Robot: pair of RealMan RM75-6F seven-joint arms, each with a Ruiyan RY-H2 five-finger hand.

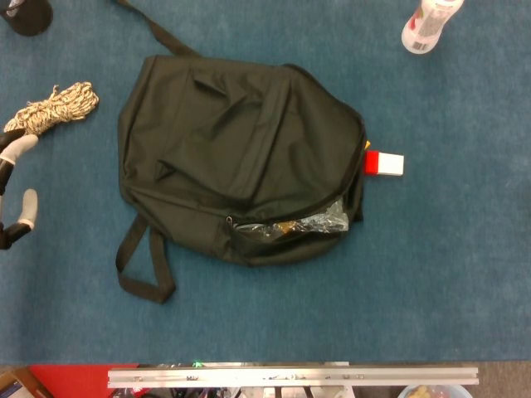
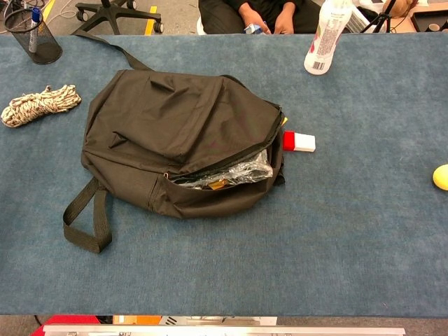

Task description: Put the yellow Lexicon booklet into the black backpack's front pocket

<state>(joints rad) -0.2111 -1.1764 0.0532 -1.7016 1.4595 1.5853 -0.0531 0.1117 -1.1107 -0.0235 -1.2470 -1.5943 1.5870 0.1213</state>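
In the head view, your left hand (image 1: 12, 192) shows only at the left edge of the frame: a couple of pale-tipped fingers (image 1: 27, 207) poke in, spread apart and holding nothing, with the rest of the hand and the arm cut off by the frame. It hovers over bare blue bench (image 1: 431, 274), just below the coiled rope (image 1: 51, 110) and well apart from the black backpack (image 1: 236, 157). Your right hand is out of sight here.

The backpack lies flat in the middle of the bench, its strap loop (image 1: 143, 264) trailing toward the near left corner. The zipped opening along its near right side gapes, and crinkled clear plastic (image 1: 303, 224) with a small orange-yellow patch shows inside; you cannot tell from this whether that is the yellow Lexicon booklet. A sliver of yellow also peeks out at the backpack's right edge, touching the red and white box (image 1: 383, 163).

In the chest view, neither hand appears. You see the backpack (image 2: 182, 133) in the same pose, the plastic (image 2: 234, 173) in its open slit, the box (image 2: 299, 141) just beside its right edge, a white bottle (image 2: 325, 31) at the far side, a mesh pen cup (image 2: 31, 35) at the far left, the rope (image 2: 38, 105) near it, and a yellow object (image 2: 441, 176) at the right edge.
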